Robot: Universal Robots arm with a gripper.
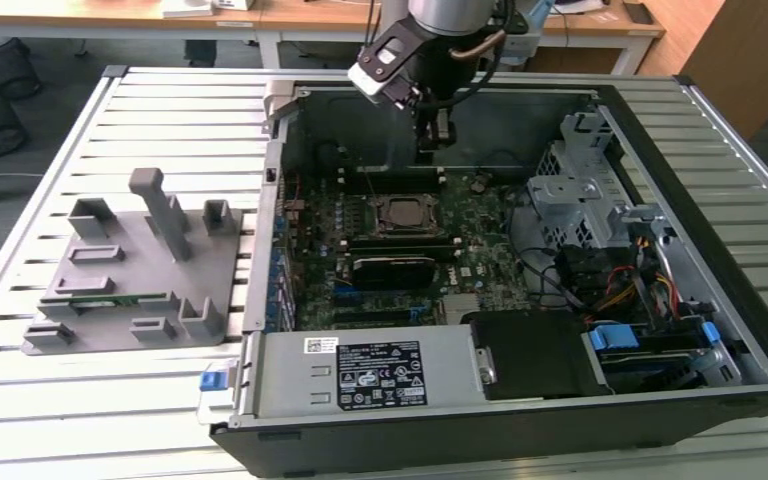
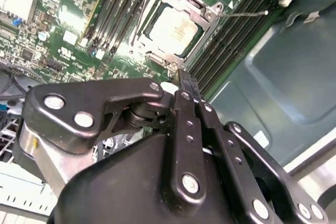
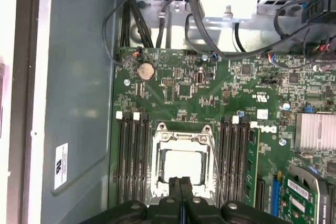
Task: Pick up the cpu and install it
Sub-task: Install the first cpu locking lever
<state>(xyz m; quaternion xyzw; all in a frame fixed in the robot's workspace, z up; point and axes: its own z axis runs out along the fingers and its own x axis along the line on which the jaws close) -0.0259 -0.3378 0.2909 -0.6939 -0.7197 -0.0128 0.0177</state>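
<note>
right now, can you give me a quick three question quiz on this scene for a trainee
1. True or false: the cpu lies inside the socket.
2. Pick one. In the first wrist view, the fingers of the gripper are: A) spread wide open, B) shut together with nothing between them, C) clamped on a cable.
3. Short answer: in the exterior view, on which side of the computer case does the grey fixture stand?

Key: 1 true. 2 B. 3 the exterior view's left.
</note>
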